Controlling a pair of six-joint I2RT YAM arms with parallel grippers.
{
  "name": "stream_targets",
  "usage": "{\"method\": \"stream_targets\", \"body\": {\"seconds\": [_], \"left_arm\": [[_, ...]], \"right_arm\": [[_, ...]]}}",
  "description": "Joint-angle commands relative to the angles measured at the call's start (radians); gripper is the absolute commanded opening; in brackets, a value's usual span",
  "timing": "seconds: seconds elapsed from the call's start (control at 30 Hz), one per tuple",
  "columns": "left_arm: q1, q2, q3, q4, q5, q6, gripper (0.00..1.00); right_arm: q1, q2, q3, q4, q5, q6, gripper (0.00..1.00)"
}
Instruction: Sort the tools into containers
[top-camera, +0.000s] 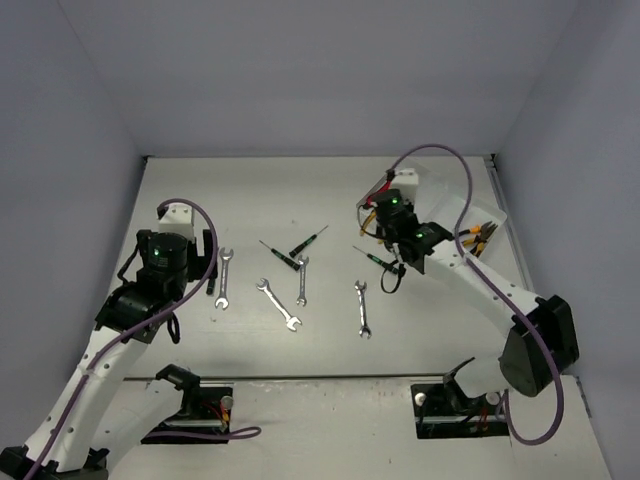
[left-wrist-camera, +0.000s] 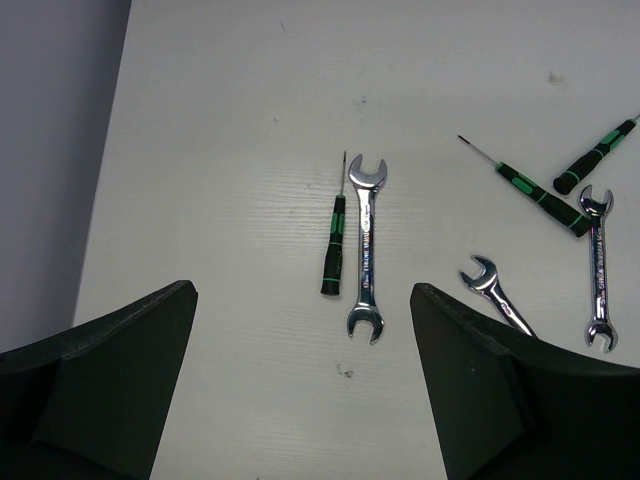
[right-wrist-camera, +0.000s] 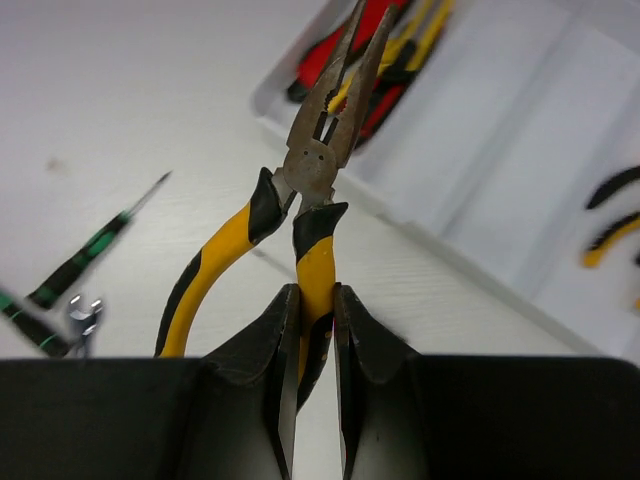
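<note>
The right arm's fingers (right-wrist-camera: 278, 350) are pinching just one yellow-and-black handle of the pliers (right-wrist-camera: 315, 170), held in the air with the nose pointing over the near wall of the tray (right-wrist-camera: 500, 140). The other handle is hanging free and splayed to the side. That is the main worry: with only one leg clamped, the tool is liable to be pivoting at its joint or twisting in the grip as the arm travels, and the loose handle could be catching on a wall or divider on the way down.

The nearest compartment is holding the red and yellow knives (right-wrist-camera: 370, 60), while another pair of pliers (right-wrist-camera: 615, 215) is lying in the far one (so, as I judge it, the drop belongs there). Letting go here would be putting the tool among the knives, or leaving it straddling the rim.

The left arm's fingers (left-wrist-camera: 110, 350) are spread wide and grasping nothing, hovering above a wrench (left-wrist-camera: 366, 250) on the desk (left-wrist-camera: 230, 120). A screwdriver (left-wrist-camera: 333, 245) is lying just beside that wrench, nearly parallel, so a descent here is risking pinching both tools together or nudging one away.
</note>
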Motion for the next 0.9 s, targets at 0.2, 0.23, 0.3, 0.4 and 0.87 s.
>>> {"method": "stream_targets", "body": {"seconds": [0.2, 0.23, 0.3, 0.4, 0.87], "left_arm": [[0.042, -0.040, -0.009, 0.051, 0.052, 0.022, 0.85], [0.043, -0.044, -0.011, 0.051, 0.052, 0.025, 0.85], [0.043, -0.047, -0.012, 0.050, 0.047, 0.026, 0.85], [0.046, -0.055, -0.013, 0.047, 0.050, 0.029, 0.85], [0.052, -0.078, -0.023, 0.050, 0.061, 0.031, 0.85]], "right_arm": [[-0.512, -0.029, -0.058, 0.053, -0.100, -0.164, 0.00], [-0.552, -0.015, -0.062, 0.061, -0.108, -0.167, 0.00], [-0.620, 0.025, -0.066, 0.077, -0.125, -0.168, 0.00], [-0.679, 0.089, -0.075, 0.104, -0.128, -0.145, 0.00], [-0.764, 0.296, -0.043, 0.179, -0.108, -0.190, 0.00]]}}
